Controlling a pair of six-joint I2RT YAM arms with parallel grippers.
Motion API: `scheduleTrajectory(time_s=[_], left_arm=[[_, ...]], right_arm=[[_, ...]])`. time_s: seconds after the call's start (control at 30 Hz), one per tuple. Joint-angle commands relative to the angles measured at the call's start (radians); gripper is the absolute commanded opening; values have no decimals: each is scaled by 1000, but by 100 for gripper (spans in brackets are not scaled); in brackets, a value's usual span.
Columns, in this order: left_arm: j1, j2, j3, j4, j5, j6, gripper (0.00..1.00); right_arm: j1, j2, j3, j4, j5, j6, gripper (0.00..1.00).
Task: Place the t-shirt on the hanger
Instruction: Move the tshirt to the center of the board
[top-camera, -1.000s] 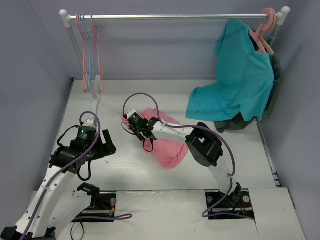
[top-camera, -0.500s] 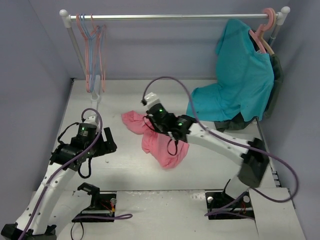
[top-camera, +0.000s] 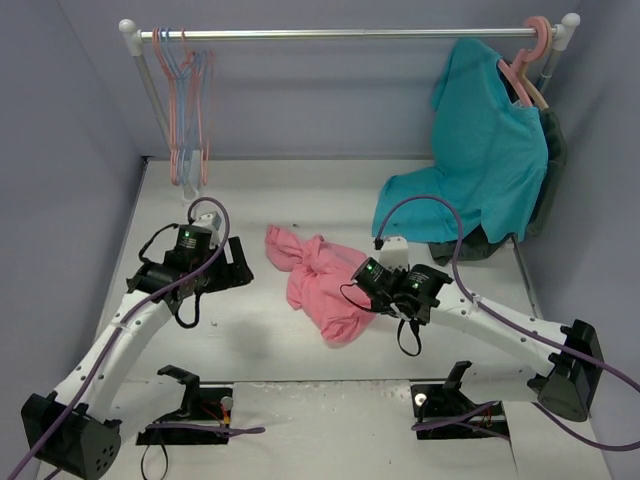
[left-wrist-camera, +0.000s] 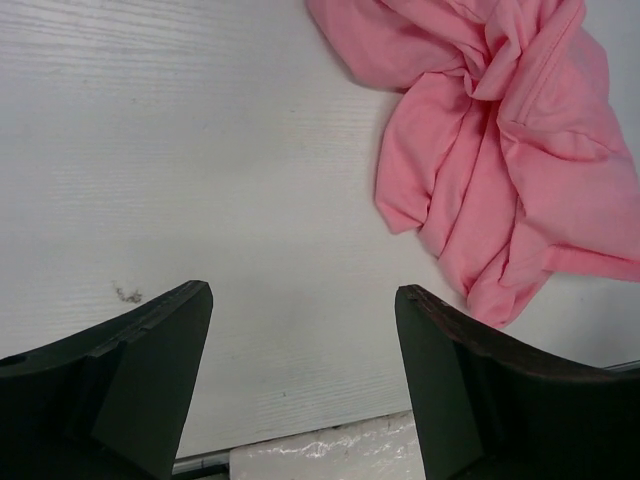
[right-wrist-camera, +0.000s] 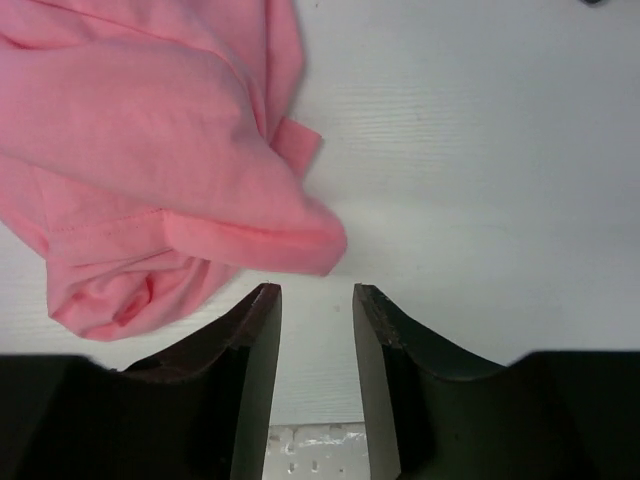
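From above, we saw the t-shirt (top-camera: 318, 280) lying in a crumpled heap on the table (top-camera: 250, 335), between the two arms. The hanger (top-camera: 175, 165) hung on the rail (top-camera: 340, 33) at the far left, well apart from it. We think the shirt lay there because no arm had a good hold of it yet. The left gripper (top-camera: 243, 268) sat near the shirt's left edge, and the right gripper (top-camera: 350, 292) was at its right edge. In the left wrist view, the left fingers stood wide apart over bare table, holding nothing, maybe ready to grab. In the right wrist view, the right fingers had only a small empty gap, with a fold of shirt just past their tips. A moment before, the right arm had stretched over the shirt. Now it had pulled back, the shirt had slid a little to the right, and the left arm had come closer.
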Motion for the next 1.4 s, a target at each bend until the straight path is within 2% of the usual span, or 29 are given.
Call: scheduleTrajectory(time_s=[0.0,0.07,0.13,0.3,0.4,0.53,0.73,0.87,1.0,1.07,1.2,1.23,1.37], left_arm=[[0,70,16,139,38,12,74],[0,108,33,188,44,14,74],[-2,174,54,244,52,14,74],[-5,373,168,371,99,6,70],[-10,492,243,440,122,-17,66],[-17,622,337,488,129,-24,66],[-19,815,467,486,127,-24,65],[-19,910,501,474,116,-20,58],[-19,941,498,491,133,-24,53],[-19,955,496,506,141,-30,48],[-19,969,501,509,165,-38,30],[-19,967,504,506,167,-38,23],[-19,926,499,491,158,-37,4]], right_arm=[[1,-36,25,-11,78,55,37],[3,-33,34,139,23,-106,45],[4,-26,48,263,6,-182,50],[-4,101,140,444,-58,-422,50],[-27,200,173,507,-116,-498,49],[-100,286,192,575,-253,-510,49],[-136,392,233,612,-315,-535,50],[-139,442,253,617,-338,-541,50],[-139,454,244,626,-353,-537,50],[-140,462,236,629,-353,-535,50],[-142,481,229,632,-358,-533,48],[-140,487,227,632,-361,-533,46],[-142,497,217,643,-368,-538,35]])
